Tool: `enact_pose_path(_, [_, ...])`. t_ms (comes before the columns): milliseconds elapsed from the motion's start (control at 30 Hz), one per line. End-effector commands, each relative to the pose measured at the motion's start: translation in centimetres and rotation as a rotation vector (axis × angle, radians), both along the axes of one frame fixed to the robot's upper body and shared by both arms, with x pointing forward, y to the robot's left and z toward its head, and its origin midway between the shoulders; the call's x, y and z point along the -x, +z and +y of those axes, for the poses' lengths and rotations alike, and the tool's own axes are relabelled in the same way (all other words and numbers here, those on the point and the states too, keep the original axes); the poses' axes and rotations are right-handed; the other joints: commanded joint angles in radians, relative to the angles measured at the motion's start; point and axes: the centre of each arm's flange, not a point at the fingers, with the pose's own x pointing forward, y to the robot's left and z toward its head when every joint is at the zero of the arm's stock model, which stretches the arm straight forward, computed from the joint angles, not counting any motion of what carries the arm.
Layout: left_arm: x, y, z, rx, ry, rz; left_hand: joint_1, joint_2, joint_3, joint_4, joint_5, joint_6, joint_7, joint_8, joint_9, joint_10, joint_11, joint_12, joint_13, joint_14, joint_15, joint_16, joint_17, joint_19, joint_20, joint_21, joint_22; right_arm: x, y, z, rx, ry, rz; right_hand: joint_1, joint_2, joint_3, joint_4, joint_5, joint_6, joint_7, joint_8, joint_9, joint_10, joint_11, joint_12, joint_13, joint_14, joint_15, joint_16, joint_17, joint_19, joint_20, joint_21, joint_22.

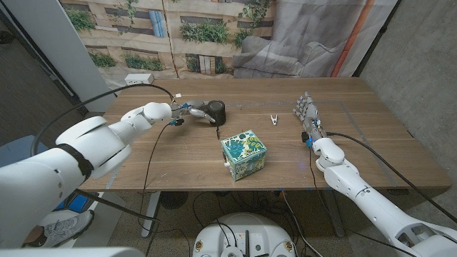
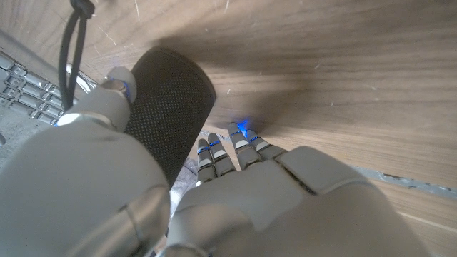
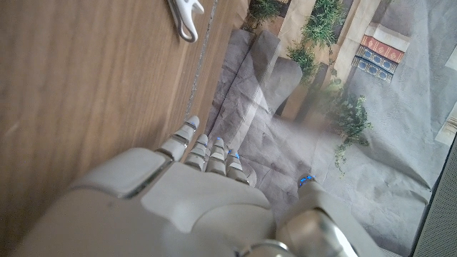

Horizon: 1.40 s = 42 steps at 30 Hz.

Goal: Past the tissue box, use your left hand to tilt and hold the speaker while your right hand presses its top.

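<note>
The black mesh-covered speaker [image 1: 215, 112] stands at the back of the table [image 1: 171, 160], beyond the floral tissue box [image 1: 243, 153]. My left hand [image 1: 188, 109] reaches in from the left and is closing around it. In the left wrist view the thumb lies to one side of the speaker [image 2: 168, 107] and the fingers [image 2: 214, 153] lie straight to the other. I cannot tell how far, if at all, the speaker is tilted. My right hand [image 1: 308, 114] stands far to the right of the speaker with its fingers apart, holding nothing. It shows in its own wrist view as well, right hand [image 3: 193, 185].
A small white clip [image 1: 273, 119] lies on the table between the speaker and my right hand; it is the white clip [image 3: 184, 14] in the right wrist view. A black cable runs from my left arm across the table's left side. A printed backdrop hangs behind the table.
</note>
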Motion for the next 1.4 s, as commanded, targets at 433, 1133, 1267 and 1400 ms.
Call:
enact_pose_path(433, [-0.5,0.4,-3.0,0.049,-0.024,0.024,0.089,0.003,-0.044,0.000,-0.004,0.086,-0.044,0.048,0.009,0.093,-0.019,0.010,0.008,0.060,-0.176,0.000,0.001,0.051,-0.078,-0.001,0.003,0.4,-1.0,-0.9,-0.023,-0.009,0.010,-0.005,0.002,0.002,-0.005,0.002,0.000,-0.009,0.008,0.002,-0.003,0.004,0.010,0.003,0.000,0.011,0.006,-0.004,-0.003,0.012,0.007,0.003])
enact_pose_path(1133, [-1.1,0.2,-3.7,0.110,0.022,0.018,0.258,0.053,-0.179,0.017,0.005,0.380,-0.043,0.151,0.006,0.401,-0.030,0.045,0.010,0.214,-0.179,0.010,0.006,0.172,-0.080,0.005,0.004,0.8,-1.3,-1.2,-0.029,-0.018,0.013,-0.006,0.002,0.002,-0.007,0.000,0.001,-0.011,0.009,0.002,-0.005,0.003,0.011,0.003,-0.001,0.013,0.008,-0.009,-0.004,0.014,0.008,0.003])
enact_pose_path(1267, [-1.0,0.2,-3.6,0.126,0.019,-0.001,0.290,0.084,-0.210,0.020,0.007,0.492,-0.033,0.176,0.004,0.498,-0.031,0.060,0.010,0.295,-0.184,0.017,0.009,0.214,-0.094,0.007,0.005,0.7,-1.4,-1.2,-0.030,-0.016,0.014,-0.006,0.003,0.003,-0.007,0.000,0.002,-0.011,0.009,0.002,-0.004,0.003,0.011,0.003,-0.001,0.012,0.008,-0.010,-0.005,0.014,0.008,0.003])
enact_pose_path(1400, [-0.9,0.1,-3.6,0.149,0.019,-0.018,0.307,0.104,-0.230,0.021,0.007,0.539,-0.018,0.173,-0.002,0.574,-0.031,0.073,0.012,0.348,-0.186,0.024,0.012,0.242,-0.099,0.009,0.005,0.6,-1.4,-1.2,-0.029,-0.013,0.017,-0.007,0.003,0.002,-0.007,0.000,0.002,-0.011,0.009,0.002,-0.005,0.002,0.011,0.003,-0.002,0.013,0.008,-0.011,-0.004,0.015,0.008,0.003])
